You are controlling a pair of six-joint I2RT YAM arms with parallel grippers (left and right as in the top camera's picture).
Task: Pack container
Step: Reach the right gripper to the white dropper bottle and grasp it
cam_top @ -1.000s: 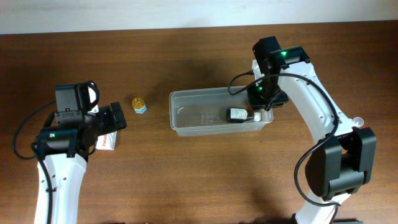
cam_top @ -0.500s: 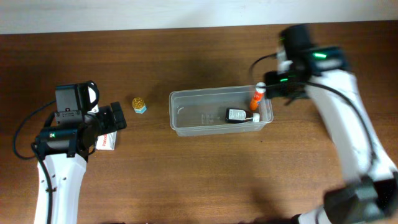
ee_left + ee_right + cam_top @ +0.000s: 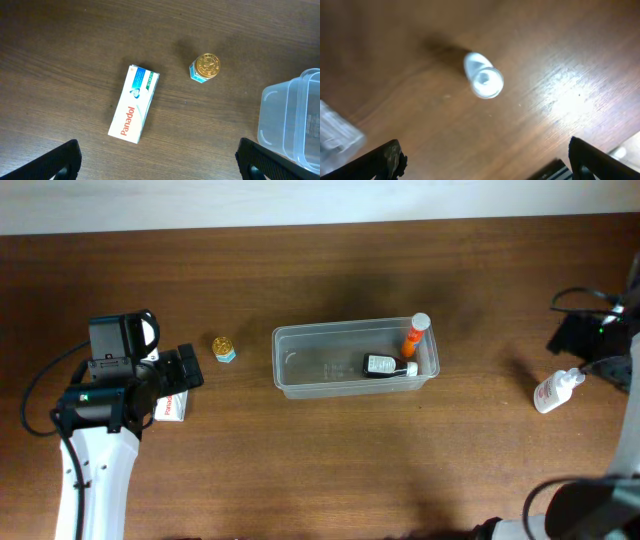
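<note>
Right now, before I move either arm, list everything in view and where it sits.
Clear plastic rectangular container: 1, translucent, table centre.
Orange tube with white cap: 1, inside container, right end.
Small black item with white label: 1, container floor, right half.
Gold-lidded small jar: 1, gold over blue, left of container.
Panadol carton: 1, white, red lettering, far left.
White dropper bottle: 1, far right.
Wooden table: 1, brown.
Left gripper: open, near carton.
Right gripper: open, over dropper bottle.

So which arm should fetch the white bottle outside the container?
Right. The right pincer hovers open over the white bottle; the left pincer is beyond the container, by the Panadol box.
</note>
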